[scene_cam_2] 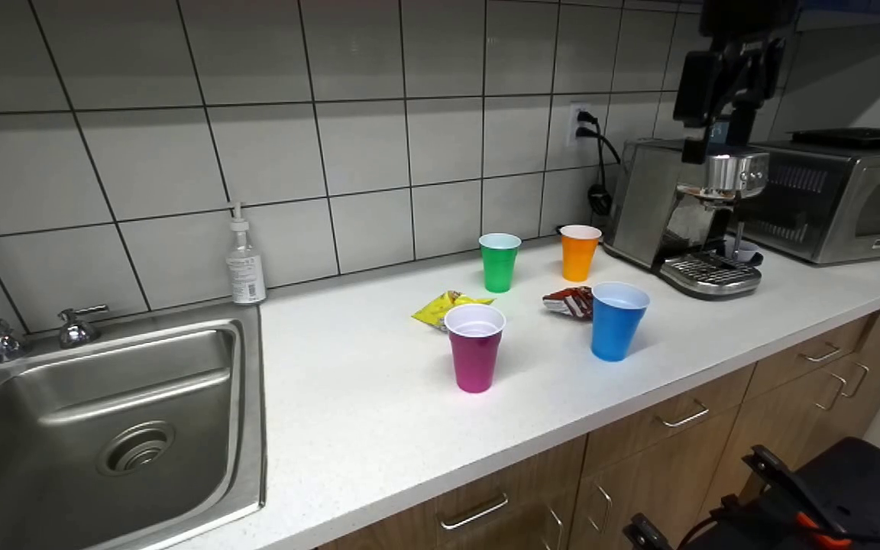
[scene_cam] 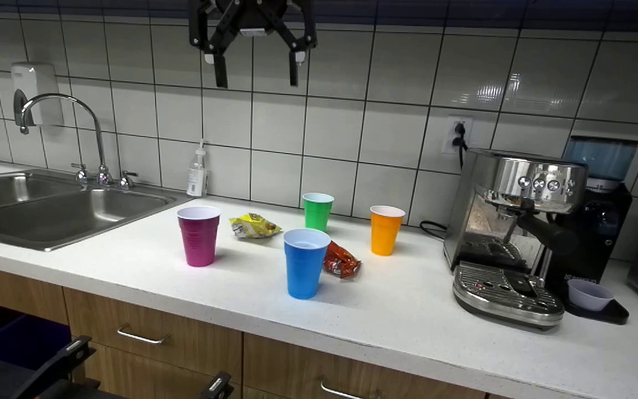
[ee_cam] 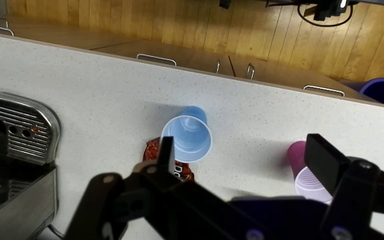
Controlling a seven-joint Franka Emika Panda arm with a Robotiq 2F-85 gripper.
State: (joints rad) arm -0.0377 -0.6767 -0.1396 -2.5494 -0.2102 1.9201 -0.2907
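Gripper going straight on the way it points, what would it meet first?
Pointing down, the gripper would perhaps meet the countertop near its front edge first; depth is unclear, so it might pass just in front.

I see a magenta cup (scene_cam: 199,239), a blue cup (scene_cam: 302,272), a green cup (scene_cam: 317,215), an orange cup (scene_cam: 385,234), a yellow packet (scene_cam: 253,227) and a red packet (ee_cam: 184,170) marked in white. The countertop (ee_cam: 95,100) is white, finely speckled; a dark grid crosses the pale tiles (scene_cam: 396,133).

In both my exterior views: cups (scene_cam: 303,271) and packets (scene_cam: 253,227) on counter (scene_cam: 407,310), between sink (scene_cam: 103,206) (left) and coffee machine (scene_cam: 499,221) (right).
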